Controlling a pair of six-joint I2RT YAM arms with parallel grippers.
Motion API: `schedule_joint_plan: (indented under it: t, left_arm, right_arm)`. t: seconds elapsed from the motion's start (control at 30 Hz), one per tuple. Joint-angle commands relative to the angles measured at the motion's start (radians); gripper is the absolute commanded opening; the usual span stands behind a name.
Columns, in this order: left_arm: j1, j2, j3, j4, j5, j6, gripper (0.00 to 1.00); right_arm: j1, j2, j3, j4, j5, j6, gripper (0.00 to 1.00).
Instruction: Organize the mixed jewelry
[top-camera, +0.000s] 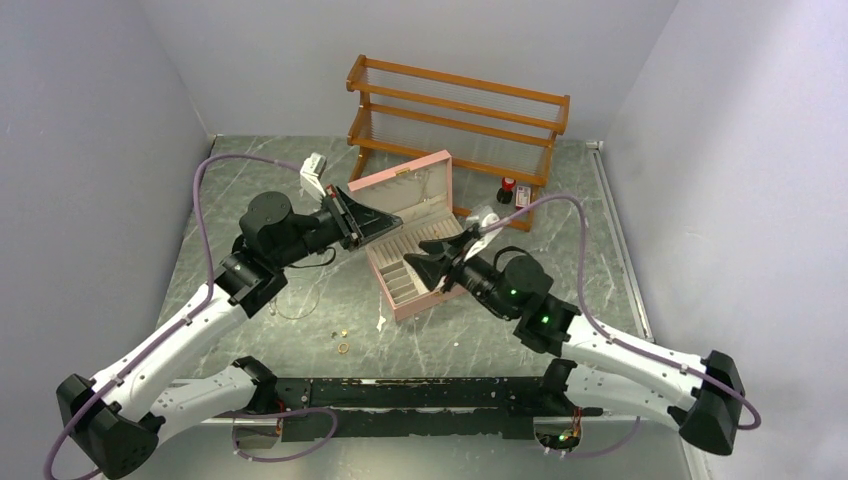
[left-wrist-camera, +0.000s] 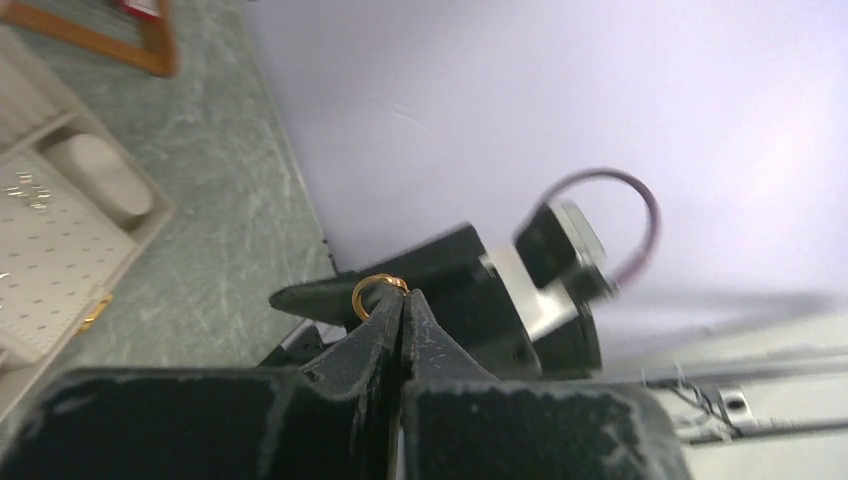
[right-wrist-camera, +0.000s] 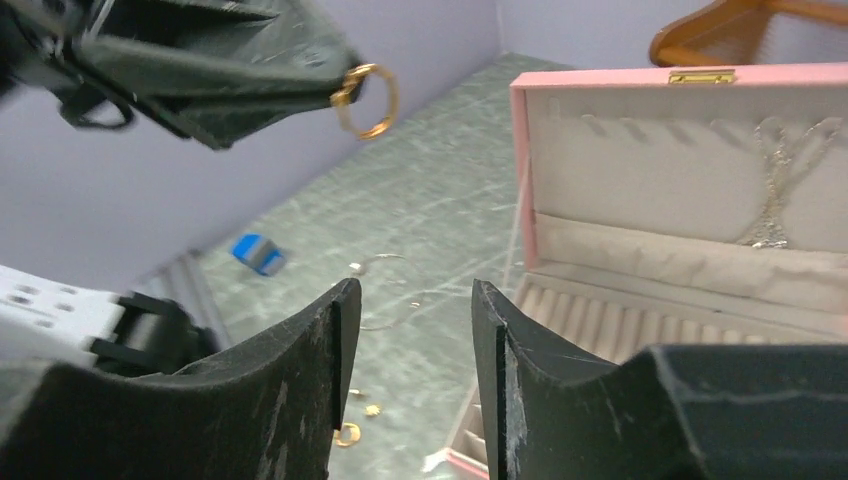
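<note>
Here, the left gripper (left-wrist-camera: 402, 296) clenches a gold ring (left-wrist-camera: 378, 279) at its fingertips; the right gripper (right-wrist-camera: 415, 290) gapes apart beneath it.

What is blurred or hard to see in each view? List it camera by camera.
Top external: even soft light, sharp, but the loose gold rings are mere specks. Left wrist: the gold ring pinched in the left gripper is crisp; the right arm behind it is smeared. Right wrist: the left gripper blurs up close; the pink jewelry box is clear.
</note>
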Motion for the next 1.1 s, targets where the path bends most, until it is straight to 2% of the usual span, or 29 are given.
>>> schedule_joint_plan:
  t: [0.0,0.2,0.33,0.43,0.73,1.0,1.07]
  left_arm:
    - [-0.005,-0.011,0.009,-0.174,-0.214,-0.02,0.05]
    - [-0.005,-0.025,-0.034,-0.174,-0.288,-0.092,0.05]
    - [-0.005,-0.041,-0.04,-0.204,-0.313,-0.101,0.05]
    - [-0.005,-0.056,-0.048,-0.219,-0.32,-0.106,0.05]
    - [-0.005,-0.068,-0.093,-0.185,-0.287,-0.135,0.05]
    - [-0.005,-0.071,-0.086,-0.196,-0.298,-0.129,0.05]
    - [-0.005,-0.07,-0.086,-0.194,-0.302,-0.128,0.05]
  right_arm:
    - [0.121,0.062,0.035,0.071,0.29,-0.342,0.5]
    - [0.287,0.221,0.047,0.308,0.512,-0.537,0.58]
    - [0.299,0.313,0.086,0.396,0.608,-0.566,0.58]
    - [0.299,0.331,0.088,0.445,0.608,-0.558,0.58]
    - [0.297,0.374,0.169,0.356,0.593,-0.514,0.62]
    - [0.295,0.377,0.181,0.313,0.61,-0.506,0.57]
    - [0.293,0.354,0.161,0.302,0.609,-0.493,0.61]
